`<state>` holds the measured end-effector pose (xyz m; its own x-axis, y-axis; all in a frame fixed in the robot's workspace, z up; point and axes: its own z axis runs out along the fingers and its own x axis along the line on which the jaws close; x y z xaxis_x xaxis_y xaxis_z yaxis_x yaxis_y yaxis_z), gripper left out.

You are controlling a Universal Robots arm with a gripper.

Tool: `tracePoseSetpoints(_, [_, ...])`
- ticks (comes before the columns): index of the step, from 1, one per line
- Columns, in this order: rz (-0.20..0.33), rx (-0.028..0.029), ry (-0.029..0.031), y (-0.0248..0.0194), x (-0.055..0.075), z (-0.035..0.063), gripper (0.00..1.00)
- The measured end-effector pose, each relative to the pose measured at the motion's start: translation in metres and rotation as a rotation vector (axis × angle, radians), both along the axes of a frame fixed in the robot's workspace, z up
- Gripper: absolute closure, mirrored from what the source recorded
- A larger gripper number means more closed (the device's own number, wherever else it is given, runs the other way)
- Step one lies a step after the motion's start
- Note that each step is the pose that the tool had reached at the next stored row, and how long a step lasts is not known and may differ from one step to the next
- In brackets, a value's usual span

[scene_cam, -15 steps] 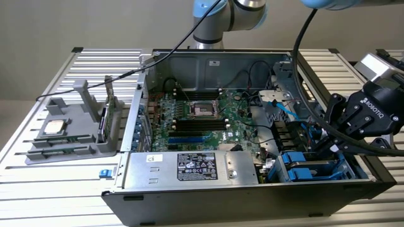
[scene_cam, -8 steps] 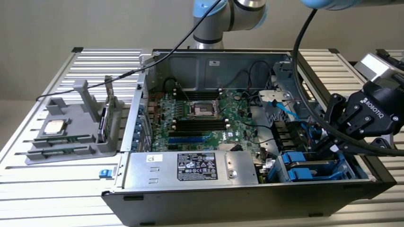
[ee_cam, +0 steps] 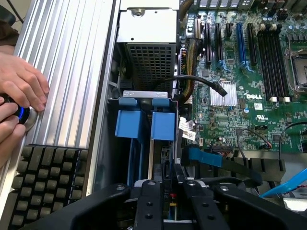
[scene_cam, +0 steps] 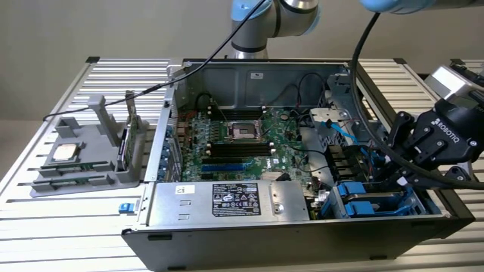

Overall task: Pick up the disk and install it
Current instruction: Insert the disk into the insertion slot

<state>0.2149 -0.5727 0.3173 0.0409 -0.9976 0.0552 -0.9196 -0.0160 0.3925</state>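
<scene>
One tool [scene_cam: 404, 180] over the drive bay at the case's [scene_cam: 302, 243] four o'clock corner.
Its fingers [ee_cam: 149, 203] stand close together above the bay; whether they grip anything I cannot tell. Disk's blue carrier [ee_cam: 145, 124] sits in the bay.

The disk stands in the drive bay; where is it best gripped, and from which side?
Probably by the exposed blue carrier edge of the disk, coming from the open side of the case: it stands on edge, its flat faces shut in.

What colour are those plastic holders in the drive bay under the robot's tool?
Blue. The holders show best in the wrist view, standing side by side in the bay just past the tool.
</scene>
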Motion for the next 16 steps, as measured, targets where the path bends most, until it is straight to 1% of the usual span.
tracePoseSetpoints(1, [0.0, -0.0004, -0.0001, 0.0, 0.0, 0.0004, 0.69])
tracePoseSetpoints(2, [0.0, -0.0006, -0.0001, -0.0001, 0.0, 0.0012, 0.69])
tracePoseSetpoints(3, [0.0, 0.0002, -0.0002, -0.0001, 0.0, 0.0022, 0.63])
tracePoseSetpoints(5, [0.0, 0.0015, 0.0001, -0.0001, 0.0, 0.0064, 0.63])
tracePoseSetpoints(10, [0.0, 0.005, 0.001, -0.0001, 0.0, 0.0229, 0.63])
tracePoseSetpoints(12, [0.0, 0.0078, 0.0009, 0.0, 0.0, 0.0287, 0.63])
tracePoseSetpoints(14, [0.0, 0.0117, 0.0009, 0.0, 0.0, 0.0339, 0.63])
tracePoseSetpoints(16, [0.0, 0.0154, 0.0009, 0.0, 0.0, 0.0374, 0.63])
